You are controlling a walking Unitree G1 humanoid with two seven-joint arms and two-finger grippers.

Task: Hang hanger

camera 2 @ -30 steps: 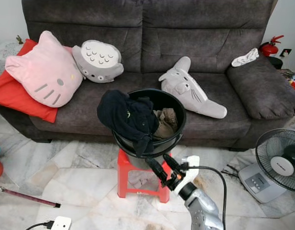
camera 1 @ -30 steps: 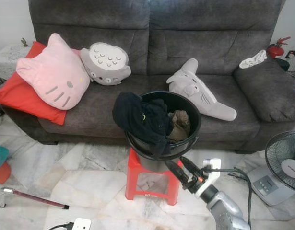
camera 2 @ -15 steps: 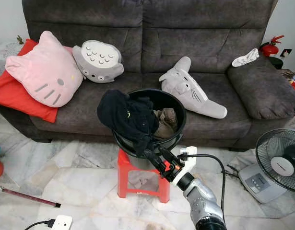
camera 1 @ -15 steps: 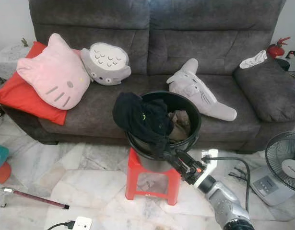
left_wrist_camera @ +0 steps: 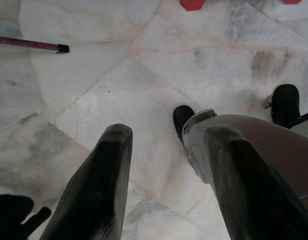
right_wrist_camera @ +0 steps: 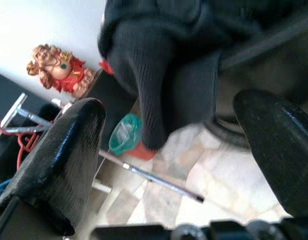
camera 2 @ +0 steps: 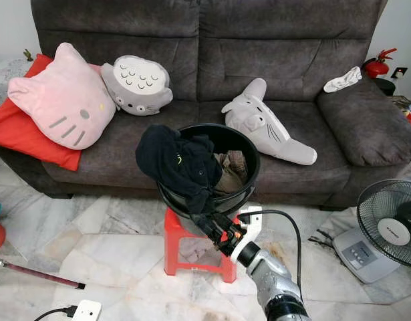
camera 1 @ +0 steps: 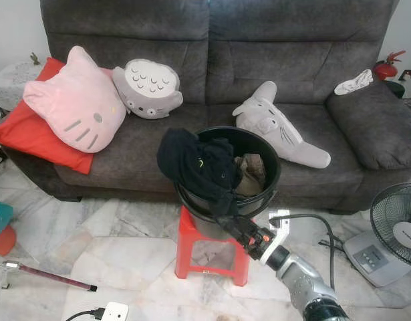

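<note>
A black garment (camera 1: 195, 160) hangs over the front left rim of a black bucket (camera 1: 273, 164), which stands on a red stool (camera 1: 186, 233). Brown clothing (camera 1: 250, 170) lies inside the bucket. My right gripper (camera 1: 226, 222) reaches up from the lower right to the garment's dangling end. In the right wrist view that dark cloth (right_wrist_camera: 164, 75) hangs between the spread fingers (right_wrist_camera: 73, 150), so the right gripper (right_wrist_camera: 171, 105) is open. I see hangers on a rack at the left edge of that view. My left gripper (left_wrist_camera: 171, 135) hangs open over the marble floor.
Behind the bucket stands a grey sofa (camera 1: 305, 60) with plush cushions. A floor fan (camera 1: 397, 231) stands at the right, and a cable (camera 1: 312, 221) runs beside my right arm. A thin rod (camera 1: 51, 277) and a white power strip (camera 1: 115, 312) lie on the floor at left.
My right gripper has moved slightly to the left, by the garment's hanging end. The bucket and clothes have not moved.
</note>
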